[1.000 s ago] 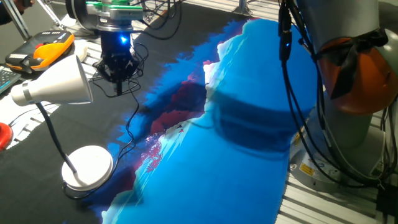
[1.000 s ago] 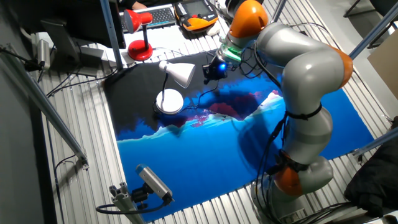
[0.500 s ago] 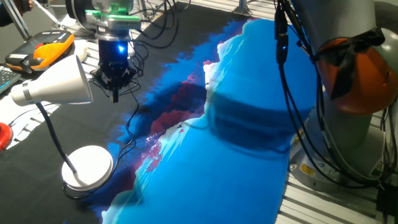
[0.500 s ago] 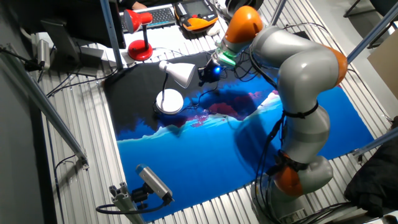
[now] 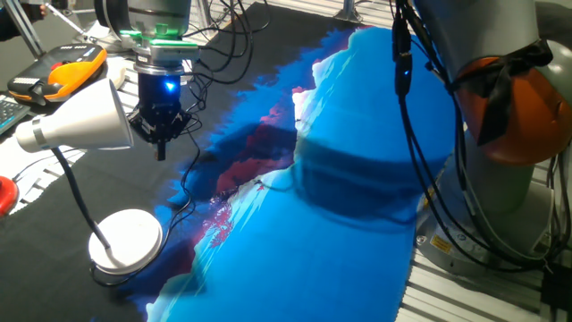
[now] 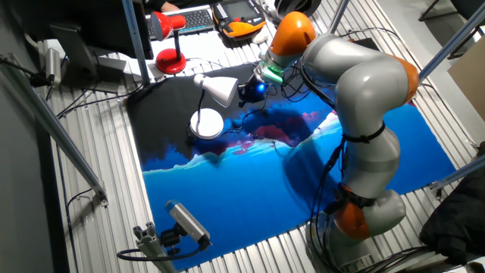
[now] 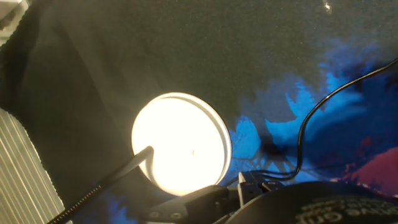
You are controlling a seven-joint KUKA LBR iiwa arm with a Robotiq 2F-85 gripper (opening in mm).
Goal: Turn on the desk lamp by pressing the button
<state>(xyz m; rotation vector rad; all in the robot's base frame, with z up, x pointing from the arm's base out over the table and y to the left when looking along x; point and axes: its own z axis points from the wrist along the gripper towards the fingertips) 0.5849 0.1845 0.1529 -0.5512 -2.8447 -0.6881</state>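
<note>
There is one desk lamp and one gripper. There is also a second, small red lamp at the far edge of the other fixed view, beside one keyboard and one orange-and-black handheld unit.

Nearest in one fixed view is the blue cloth with a red and white pattern. It covers the table and turns to black on the lamp's side. On this dark part stands the lamp's base, one flat round white disc, near the left front edge of the cloth. One thin dark neck rises from the base and leans a little away from the arm. At its top sits one white cone shade. The long axis of the shade is nearly level, and its wide mouth points toward the gripper; the narrow end points to the left edge of the picture.

Just behind the shade's mouth, the gripper hangs above the cloth with its tip pointing down. A blue light shines on its body. It is near the shade, but I cannot tell if they touch. The fingers are closed.

In the hand view, the round base is below, very bright, with the neck going to the lower left. One dark cable lies on the cloth beside it.
</note>
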